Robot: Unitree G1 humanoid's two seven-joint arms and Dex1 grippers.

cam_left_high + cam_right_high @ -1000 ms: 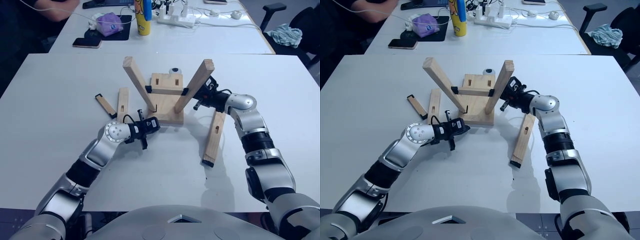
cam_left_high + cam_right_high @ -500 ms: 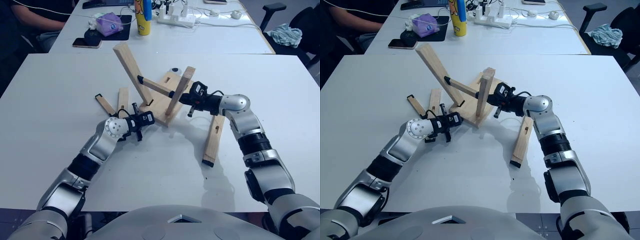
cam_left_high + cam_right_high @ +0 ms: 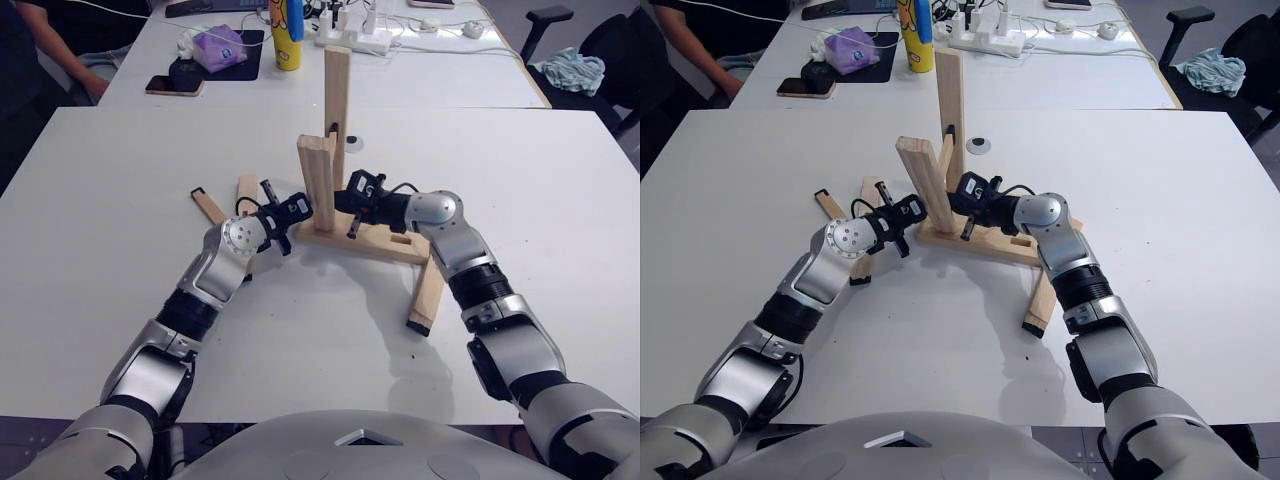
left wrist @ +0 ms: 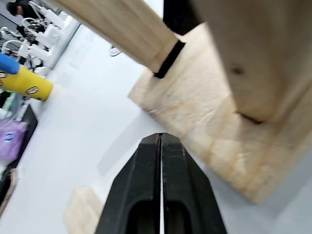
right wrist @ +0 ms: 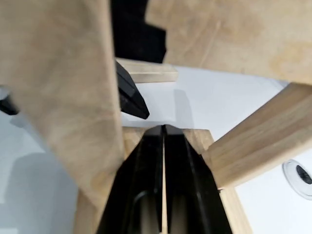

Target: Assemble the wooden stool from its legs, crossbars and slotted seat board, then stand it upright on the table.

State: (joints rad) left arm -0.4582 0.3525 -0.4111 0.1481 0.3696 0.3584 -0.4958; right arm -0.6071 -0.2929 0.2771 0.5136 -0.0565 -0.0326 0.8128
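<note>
Left gripper [image 4: 161,140] is clamped shut on nothing, its tip just beside the left edge of the seat board [image 3: 380,244], right by the foot of the nearer leg [image 3: 318,185]. Right gripper [image 5: 164,130] is pinched shut and empty too, sitting low over the board on the right side of the standing legs.

The stool's only half built, all pale bare wood. The board lies flat on the white table [image 3: 120,260], long side running roughly left to right, with two legs planted in it. The nearer leg points up with a slight lean to the left, and the far leg [image 3: 337,100] stands pretty much straight up.

A loose leg [image 3: 428,292] lies flat under the right forearm, long axis running toward the robot, with a black cap on its near end. Off to the left, a short black-tipped crossbar [image 3: 208,207] and one more leg [image 3: 246,188] lie flat on the table.
</note>
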